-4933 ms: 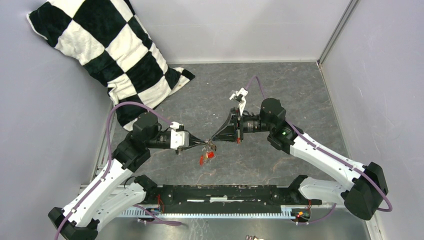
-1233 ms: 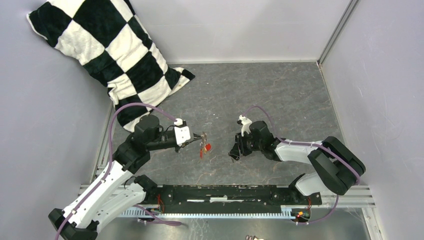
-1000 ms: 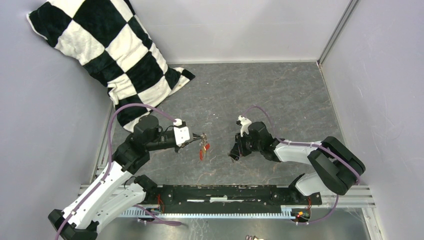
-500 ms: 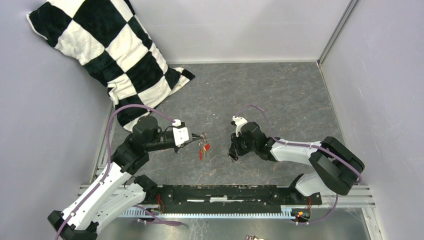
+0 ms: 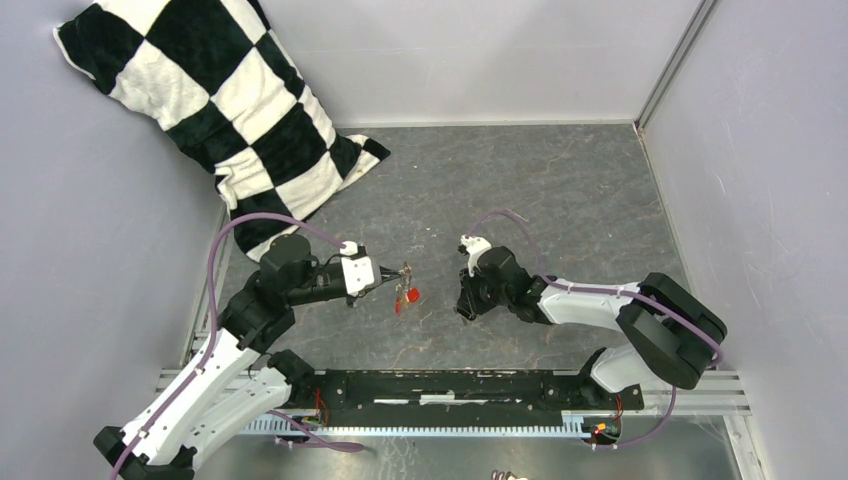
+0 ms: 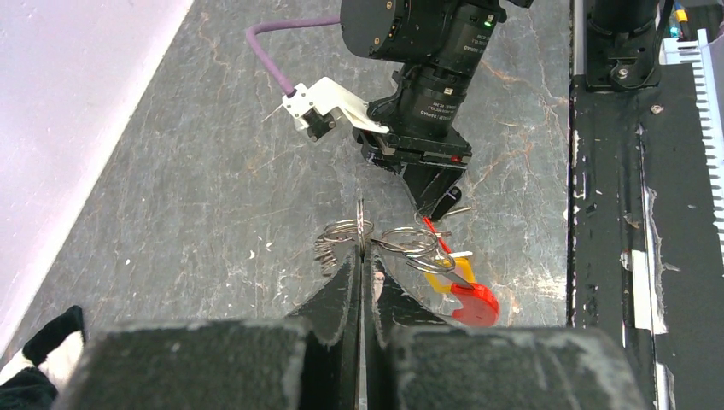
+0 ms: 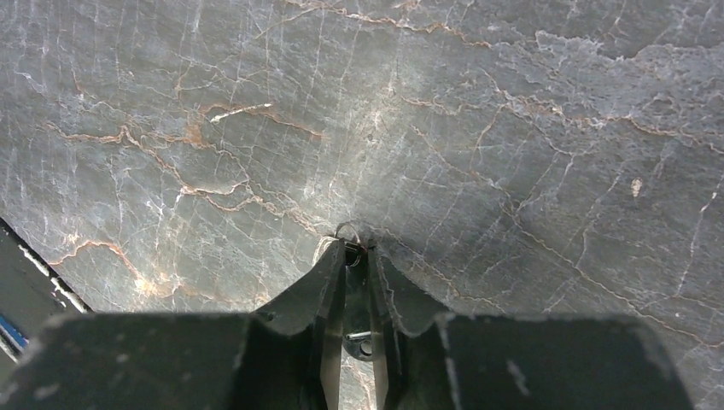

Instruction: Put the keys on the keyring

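Left claw point(image 6: 362, 253) and right claw point(image 7: 355, 249) both clamped, right tips angled down.

Bright, even light; soft shadows.

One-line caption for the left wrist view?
Left gripper shut on the keyring, red and yellow keys dangling; right gripper points down at the table beyond.

Just ahead of the left gripper point(image 6: 360, 248), the keyring point(image 6: 408, 242) is glinting as thin, bright metal wire, and the keys point(image 6: 472, 301) hanging from it are shining with glossy red and yellow plastic heads. Its fingers point(image 6: 337, 299) are looking matt black, scuffed grey. Between the right gripper point(image 7: 354, 248) fingers, a key point(image 7: 359, 338) is gleaming silvery. Beneath, the table point(image 7: 512, 128) is showing matt, veined, stone-like grey.
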Robot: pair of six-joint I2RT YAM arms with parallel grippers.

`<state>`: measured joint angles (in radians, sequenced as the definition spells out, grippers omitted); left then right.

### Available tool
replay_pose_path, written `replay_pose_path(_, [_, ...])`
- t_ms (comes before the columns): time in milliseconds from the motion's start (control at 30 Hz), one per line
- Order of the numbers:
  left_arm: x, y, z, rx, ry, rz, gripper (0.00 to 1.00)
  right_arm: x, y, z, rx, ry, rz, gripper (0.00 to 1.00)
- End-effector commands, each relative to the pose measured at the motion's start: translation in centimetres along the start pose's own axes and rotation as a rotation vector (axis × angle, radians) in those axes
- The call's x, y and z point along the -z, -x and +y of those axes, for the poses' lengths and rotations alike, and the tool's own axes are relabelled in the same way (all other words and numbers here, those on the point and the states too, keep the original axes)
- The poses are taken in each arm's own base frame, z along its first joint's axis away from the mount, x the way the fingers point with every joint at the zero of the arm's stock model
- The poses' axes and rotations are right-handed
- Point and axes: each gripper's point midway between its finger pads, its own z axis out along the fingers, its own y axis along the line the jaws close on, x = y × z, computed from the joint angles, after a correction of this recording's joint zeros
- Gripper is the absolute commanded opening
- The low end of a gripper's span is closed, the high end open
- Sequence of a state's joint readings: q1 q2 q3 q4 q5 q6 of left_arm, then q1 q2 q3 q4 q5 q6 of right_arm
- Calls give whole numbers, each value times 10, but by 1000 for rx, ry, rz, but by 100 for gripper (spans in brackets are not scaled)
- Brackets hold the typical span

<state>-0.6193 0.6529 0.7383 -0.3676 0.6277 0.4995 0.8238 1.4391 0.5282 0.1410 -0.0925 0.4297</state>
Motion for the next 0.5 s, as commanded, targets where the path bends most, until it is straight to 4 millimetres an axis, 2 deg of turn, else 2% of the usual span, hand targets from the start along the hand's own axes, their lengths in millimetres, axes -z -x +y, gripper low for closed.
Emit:
replay_pose_path(0, [3,5,3,-26,20,-16,2,-3,24,10,17,15,-60,19])
replay_pose_path(333, [2,1,2,-27,21,-8,2,0,37,21,22,43,-94,14])
replay_pose_path(467, [2,1,2,-23,19,-9,2,-1,34,23,29,46,-88,10])
